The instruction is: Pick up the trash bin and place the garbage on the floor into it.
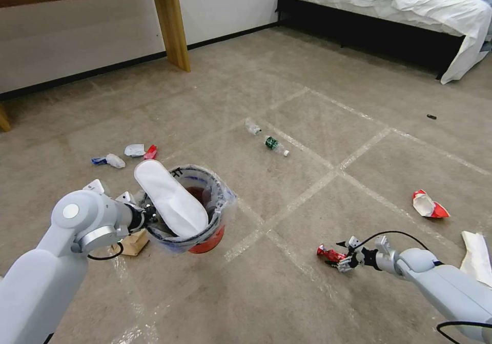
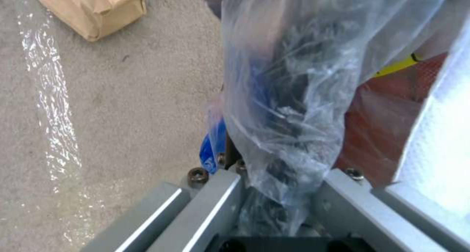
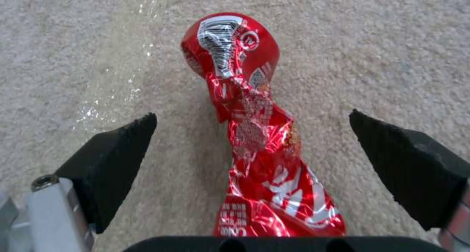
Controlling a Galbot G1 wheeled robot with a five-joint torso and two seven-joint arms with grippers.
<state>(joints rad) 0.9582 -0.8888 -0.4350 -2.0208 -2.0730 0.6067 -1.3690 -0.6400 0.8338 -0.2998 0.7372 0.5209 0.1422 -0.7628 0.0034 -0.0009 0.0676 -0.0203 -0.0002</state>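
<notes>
The trash bin [image 1: 207, 241], a small red bucket lined with a clear bag [image 2: 289, 98], hangs tilted from my left gripper [image 1: 148, 216], which is shut on its near rim and the bag. A flat white slipper [image 1: 171, 203] sticks out of the bin. Over at the right of the floor [image 1: 287, 303], my right gripper [image 1: 344, 260] is low and open, its black pads [image 3: 117, 160] on either side of a crushed red drink can [image 3: 255, 134], not touching it. More garbage lies around: two clear bottles [image 1: 252, 127], one green-labelled [image 1: 273, 144], and a red-and-white wrapper [image 1: 429, 204].
A brown paper bag [image 1: 134, 242] lies under the left wrist. Small scraps [image 1: 134, 150] lie on the left and white paper [image 1: 476, 257] at the right edge. A wooden table leg [image 1: 173, 21] stands at the back left and a bed [image 1: 389, 0] at the back right.
</notes>
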